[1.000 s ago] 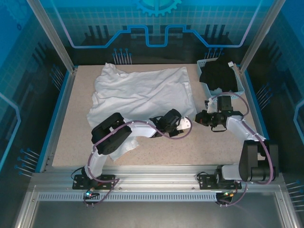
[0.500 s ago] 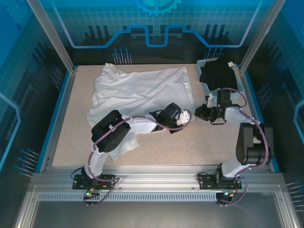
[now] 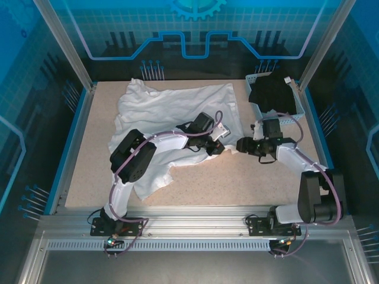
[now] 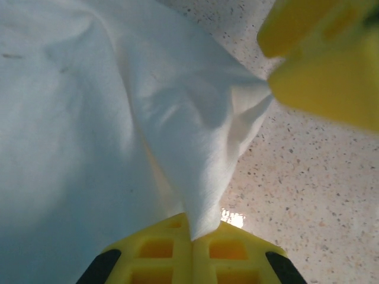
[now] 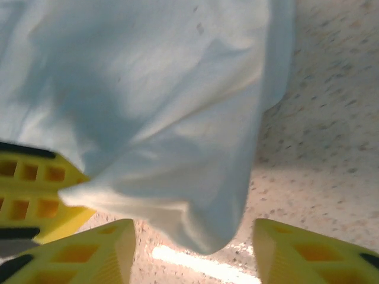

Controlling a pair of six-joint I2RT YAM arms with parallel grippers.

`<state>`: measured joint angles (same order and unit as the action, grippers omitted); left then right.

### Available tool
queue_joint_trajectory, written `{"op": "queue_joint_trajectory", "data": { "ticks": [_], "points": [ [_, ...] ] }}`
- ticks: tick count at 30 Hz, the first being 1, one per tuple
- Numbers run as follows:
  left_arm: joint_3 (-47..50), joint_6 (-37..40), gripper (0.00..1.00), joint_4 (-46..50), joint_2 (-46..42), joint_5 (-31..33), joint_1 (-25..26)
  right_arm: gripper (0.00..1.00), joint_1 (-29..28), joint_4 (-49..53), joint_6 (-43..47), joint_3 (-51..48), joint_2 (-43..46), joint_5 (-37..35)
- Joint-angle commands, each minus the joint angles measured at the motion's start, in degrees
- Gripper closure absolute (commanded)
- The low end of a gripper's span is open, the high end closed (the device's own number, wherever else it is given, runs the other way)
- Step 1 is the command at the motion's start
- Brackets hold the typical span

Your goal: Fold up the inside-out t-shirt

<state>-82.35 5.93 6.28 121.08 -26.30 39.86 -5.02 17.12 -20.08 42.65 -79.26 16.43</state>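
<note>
Beside bare tabletop (image 3: 266,183), the left gripper (image 4: 191,231) pinches the t-shirt (image 3: 166,112) edge.

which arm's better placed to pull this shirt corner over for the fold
Left. The left gripper is shut on a pinched corner of the t-shirt, with cloth drawn up from its fingers. The right gripper stands open by the same corner, gripping nothing, so it would probably have to close first.

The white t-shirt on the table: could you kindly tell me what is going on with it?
The left pincer is shut on a bunch of cloth at the edge of the t-shirt. The right pincer is open, its fingers either side of that bunch. The rest lies crumpled on the table.
</note>
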Motion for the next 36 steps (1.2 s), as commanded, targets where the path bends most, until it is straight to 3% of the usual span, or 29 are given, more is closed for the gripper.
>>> {"op": "queue_joint_trajectory", "data": {
  "ticks": [1,9,15,18,22,26,31,36],
  "points": [
    [-1.7,-2.0,1.00,1.5,1.0,-4.4,-0.1,0.39,-2.1,-4.0,-0.9,-2.8,1.4,-0.6],
    [-1.3,-3.6,1.00,0.4,1.2,-6.2,-0.6,0.36,-3.3,-10.6,-6.7,-6.3,-2.1,0.2],
    [-1.2,-3.8,1.00,0.5,0.9,-6.5,-0.6,0.39,-3.2,-18.0,-9.9,-5.4,-8.5,5.0],
    [-0.6,-3.8,1.00,0.6,0.4,-6.6,-0.7,0.50,-2.1,-17.7,-9.6,-4.5,-9.9,4.3],
    [0.1,-3.6,1.00,0.8,-0.3,-7.0,-0.8,0.76,0.2,-14.9,-8.4,-3.7,-8.7,1.9],
    [0.1,-5.2,1.00,0.2,-0.7,-9.6,-1.5,0.91,1.4,-8.1,-4.9,-1.1,-6.5,-3.6],
    [0.0,-8.1,1.00,-0.4,-0.3,-12.7,-2.7,0.98,1.3,-3.0,-0.5,4.7,-5.5,-3.6],
    [1.0,-15.5,1.00,-5.2,1.0,-16.6,-5.2,0.96,1.0,2.3,3.4,14.5,-11.2,0.4]
  ]
}}
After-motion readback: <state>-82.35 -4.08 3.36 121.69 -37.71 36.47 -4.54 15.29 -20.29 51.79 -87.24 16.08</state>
